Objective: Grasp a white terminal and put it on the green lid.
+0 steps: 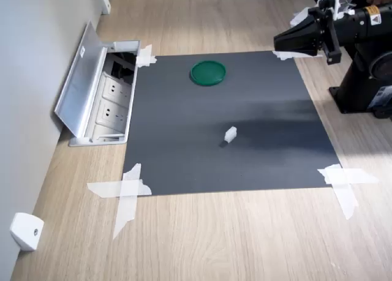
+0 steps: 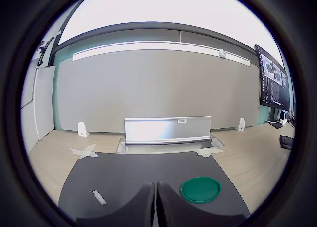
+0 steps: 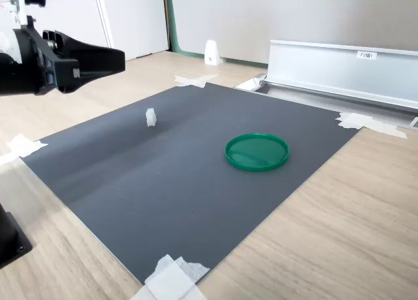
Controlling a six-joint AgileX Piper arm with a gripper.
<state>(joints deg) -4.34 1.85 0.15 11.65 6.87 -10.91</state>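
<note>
While hovering above mat (image 1: pixel 184 146) edge, gripper (image 1: pixel 277 43) clenched, jaws together w/ nothing between, well apart from both task items. White terminal (image 1: pixel 230 133) upright near mat centre; green lid (image 1: pixel 208 72) flat on mat nr far edge, towards socket box (image 1: pixel 101 97).

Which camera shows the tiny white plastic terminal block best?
The first exterior view: the tiny white plastic terminal block stands unobstructed near the middle of the dark mat. The second exterior view shows it smaller and farther off; the wrist view shows only a distorted white sliver.
</note>
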